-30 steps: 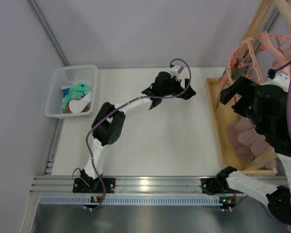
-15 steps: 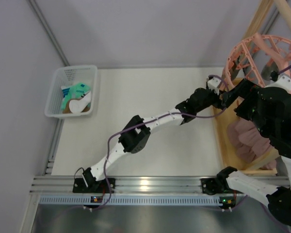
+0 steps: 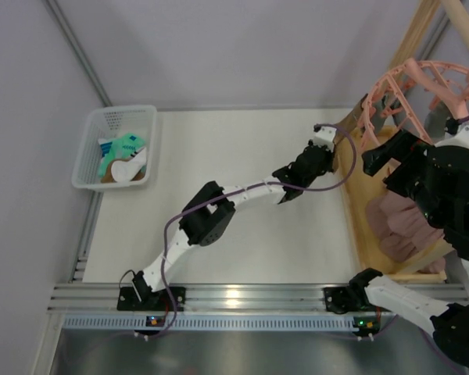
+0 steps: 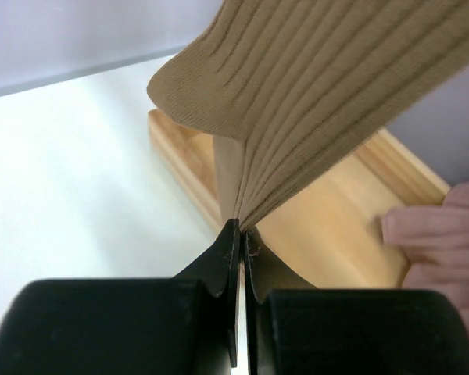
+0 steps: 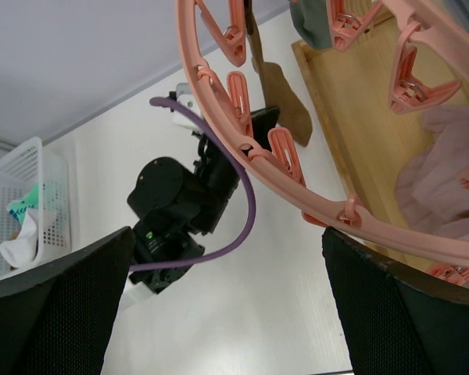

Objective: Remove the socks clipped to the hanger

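The ribbed tan sock (image 4: 320, 101) is being cut off at the wrist view's top edge, the salmon-pink round plastic hanger (image 3: 410, 66) at the overhead view's right.

Sock (image 4: 320, 101): tan ribbed knit cloth, matt. Hanger (image 5: 352, 223): salmon-pink plastic, smooth, faintly glossy. Frame base (image 4: 336, 226): pale wood, smoothly finished. Basket (image 3: 84, 152): white perforated plastic. Table (image 3: 242, 148): matt white.

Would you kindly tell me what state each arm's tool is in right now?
Left tool: closed, gripping the ribbed tan fabric sock.
Right tool: open, holding nothing.
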Action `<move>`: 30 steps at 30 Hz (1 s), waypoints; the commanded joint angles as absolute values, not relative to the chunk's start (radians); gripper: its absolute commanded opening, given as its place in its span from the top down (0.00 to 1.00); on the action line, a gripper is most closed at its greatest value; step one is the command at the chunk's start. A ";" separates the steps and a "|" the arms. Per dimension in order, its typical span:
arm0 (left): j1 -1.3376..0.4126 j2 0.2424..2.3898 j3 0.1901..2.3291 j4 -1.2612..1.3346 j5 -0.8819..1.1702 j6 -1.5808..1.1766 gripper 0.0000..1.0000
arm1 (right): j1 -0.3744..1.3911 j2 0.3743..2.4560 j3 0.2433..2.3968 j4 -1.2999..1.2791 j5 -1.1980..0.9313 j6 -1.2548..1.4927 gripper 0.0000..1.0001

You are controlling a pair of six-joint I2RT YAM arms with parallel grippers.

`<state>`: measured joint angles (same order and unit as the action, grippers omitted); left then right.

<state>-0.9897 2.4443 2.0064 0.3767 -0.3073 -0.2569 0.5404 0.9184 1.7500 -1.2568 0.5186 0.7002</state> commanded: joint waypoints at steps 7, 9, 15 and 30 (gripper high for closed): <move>-1.161 2.056 1.652 0.422 -0.460 -0.123 1.00 | 0.538 0.914 1.818 -1.256 0.552 0.704 0.01; -1.186 1.990 1.579 0.422 -0.459 -0.127 1.00 | 0.540 0.914 1.847 -1.262 0.552 0.709 0.01; -1.331 1.901 1.454 0.422 -0.566 -0.069 1.00 | 0.538 0.920 1.947 -1.322 0.549 0.704 0.01; -1.686 1.871 1.296 0.420 -0.675 -0.066 1.00 | 0.540 0.931 2.075 -1.400 0.565 0.663 0.01</move>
<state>-1.6318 1.8755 1.2659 0.3969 -0.6746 -0.0776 0.5404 0.9192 2.0583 -1.3323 0.5571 0.6899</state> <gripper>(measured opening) 0.014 0.993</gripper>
